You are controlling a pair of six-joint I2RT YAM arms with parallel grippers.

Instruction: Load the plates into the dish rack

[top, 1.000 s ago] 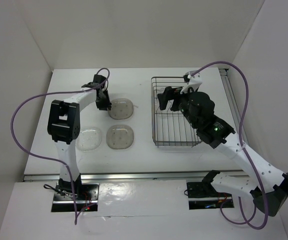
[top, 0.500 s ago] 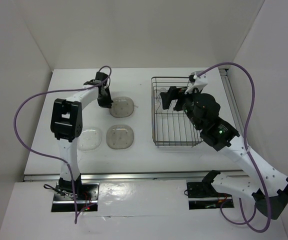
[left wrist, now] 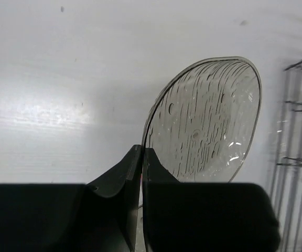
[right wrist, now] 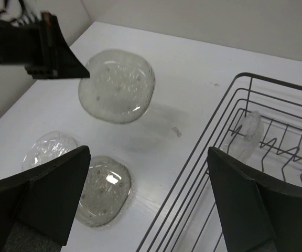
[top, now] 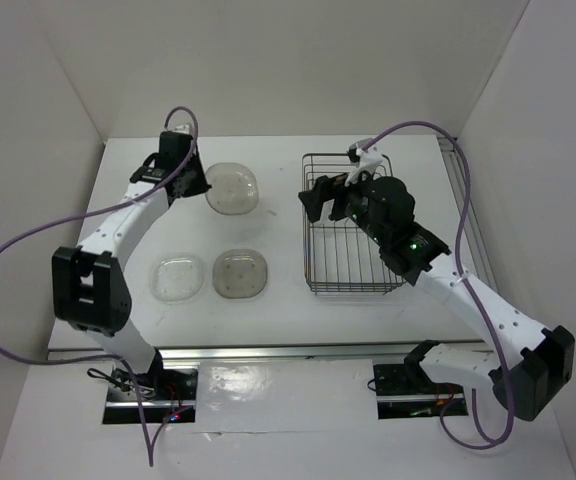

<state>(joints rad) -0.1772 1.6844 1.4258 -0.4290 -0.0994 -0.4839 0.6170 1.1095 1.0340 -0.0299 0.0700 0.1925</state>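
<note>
White table (top: 268,150) inside a plain white-walled enclosure. A smoky-looking plate (left wrist: 203,123) hangs in the air above the table, left of the dish rack (top: 360,262), pinched at one edge by the left gripper (left wrist: 140,157), whose jaws are closed thin on its rim. Four plates in all: this one, a clear plate on the table (top: 177,277), a smoky plate on the table (top: 241,273) just beside it, and a clear plate in the rack (right wrist: 245,137) standing among the prongs. One rack. The right gripper (top: 318,198) hovers over the rack's left side, spread wide and empty. Likely risks: the slim edge grip may let the plate swing or slip, and the carried plate could strike the rack rim, the right gripper or the standing plate
</note>
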